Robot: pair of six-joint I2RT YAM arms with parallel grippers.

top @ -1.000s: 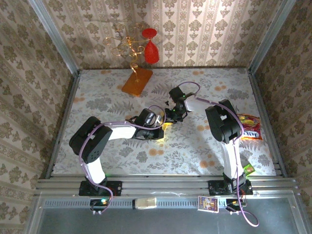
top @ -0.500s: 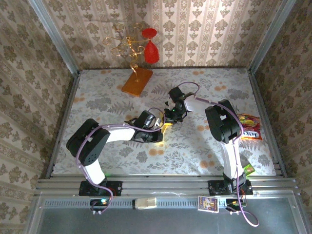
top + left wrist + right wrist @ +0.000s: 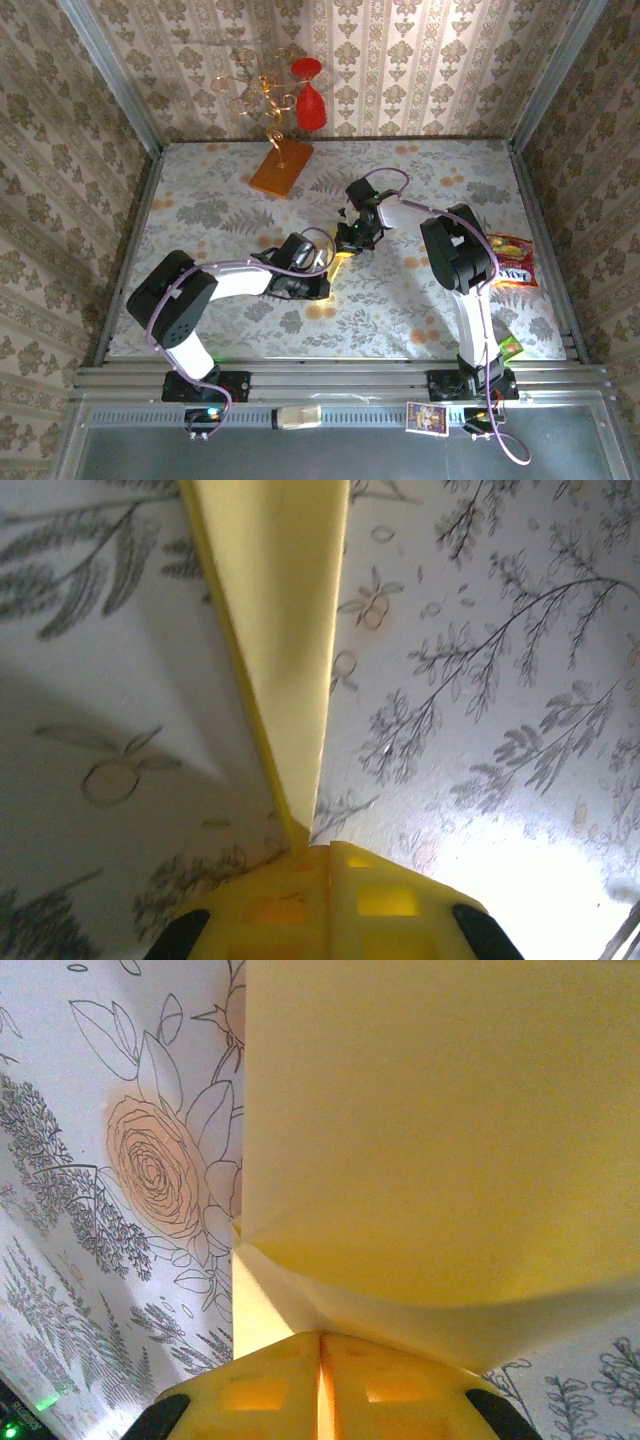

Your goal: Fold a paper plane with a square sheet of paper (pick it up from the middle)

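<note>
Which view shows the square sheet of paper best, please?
The right wrist view: the square sheet of paper spreads broad and close. The left wrist view has a narrow folded strip; the top view, a tiny yellow sliver.

Both my arms reach toward frame centre; left end effector (image 3: 322, 268) and right end effector (image 3: 347, 243) sit close together, left jaws shut, right jaws slightly open.
</note>
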